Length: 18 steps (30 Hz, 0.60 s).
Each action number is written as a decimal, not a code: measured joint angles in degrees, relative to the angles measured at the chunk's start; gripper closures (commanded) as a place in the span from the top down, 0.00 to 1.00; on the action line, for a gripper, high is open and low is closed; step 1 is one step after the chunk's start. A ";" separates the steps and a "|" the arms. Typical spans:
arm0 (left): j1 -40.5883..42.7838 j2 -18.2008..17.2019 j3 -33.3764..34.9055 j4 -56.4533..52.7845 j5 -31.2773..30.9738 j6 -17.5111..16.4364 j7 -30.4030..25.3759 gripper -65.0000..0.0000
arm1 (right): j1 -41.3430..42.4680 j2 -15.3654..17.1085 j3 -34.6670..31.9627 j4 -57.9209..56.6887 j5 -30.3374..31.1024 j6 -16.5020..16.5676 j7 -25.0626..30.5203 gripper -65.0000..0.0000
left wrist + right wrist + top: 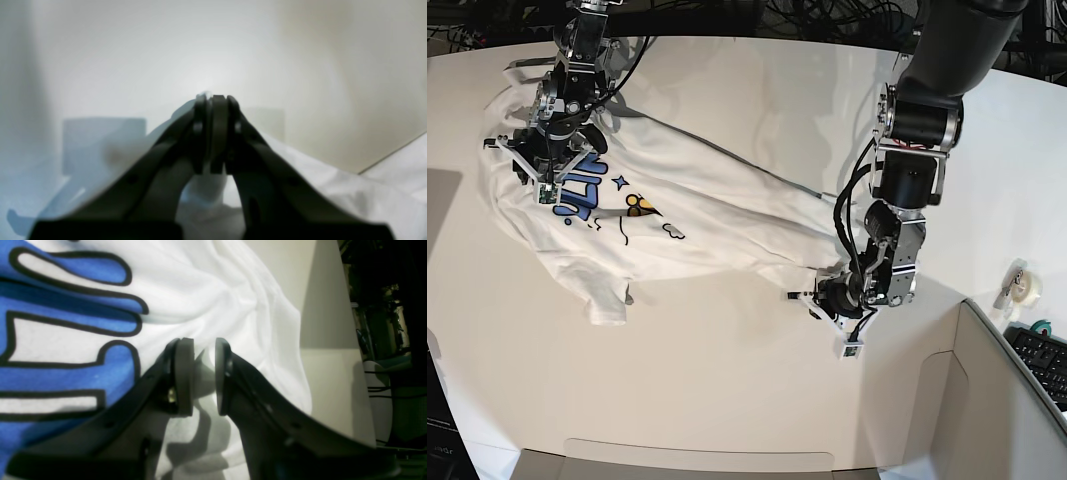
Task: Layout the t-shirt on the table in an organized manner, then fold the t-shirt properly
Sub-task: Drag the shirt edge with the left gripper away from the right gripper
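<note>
t-shirt pinched between both arms' fingers

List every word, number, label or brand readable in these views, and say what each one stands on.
No text can be read in full.
Blue black-outlined lettering on the t-shirt: partly covered in the base view, cropped to fragments in the right wrist view, so it cannot be read.
Small star and cloud prints beside the lettering: pictures, not text.
Tape roll at the table edge: no legible label.
Keyboard: keys too small to read.
</note>
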 measured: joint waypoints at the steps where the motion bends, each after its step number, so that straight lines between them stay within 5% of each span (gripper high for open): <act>1: 1.11 -0.09 0.00 2.93 0.22 -0.02 2.93 0.00 | -0.04 0.00 0.00 0.00 0.00 0.00 0.07 0.18; 18: 22.60 -11.13 -10.19 60.78 0.24 -0.17 26.62 0.00 | 2.49 0.31 0.02 -4.04 -1.07 -1.27 1.42 0.18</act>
